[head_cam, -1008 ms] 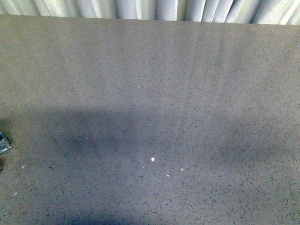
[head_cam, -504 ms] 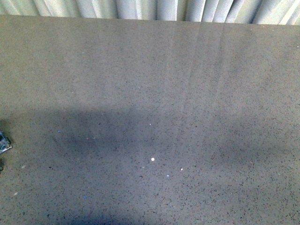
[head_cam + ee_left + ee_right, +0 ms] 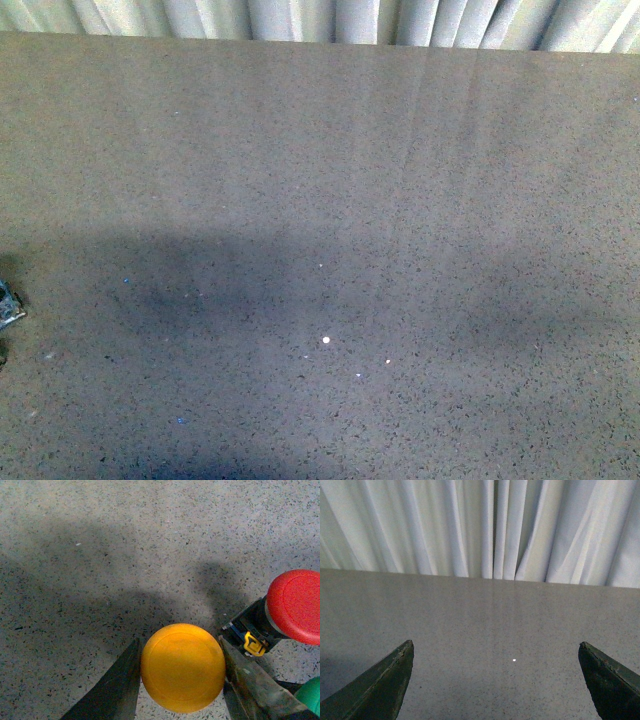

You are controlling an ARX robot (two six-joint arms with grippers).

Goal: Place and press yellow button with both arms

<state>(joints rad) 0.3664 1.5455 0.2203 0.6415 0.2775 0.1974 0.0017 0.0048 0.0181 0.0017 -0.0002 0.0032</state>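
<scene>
Now the left end effector (image 3: pixel 179 640) holds the yellow button (image 3: pixel 182 667) by its cap, one finger touching each side, just beside a red button (image 3: pixel 294 605) on the desk (image 3: pixel 100 555). The right end effector (image 3: pixel 495 644) stands wide above the desk, facing a white curtain (image 3: pixel 480 525).

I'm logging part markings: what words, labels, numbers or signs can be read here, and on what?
No text can be read in any view.
The yellow button has a plain cap.
The red button has a plain cap; its base shows no legible marking.
The table and curtain carry none.
</scene>
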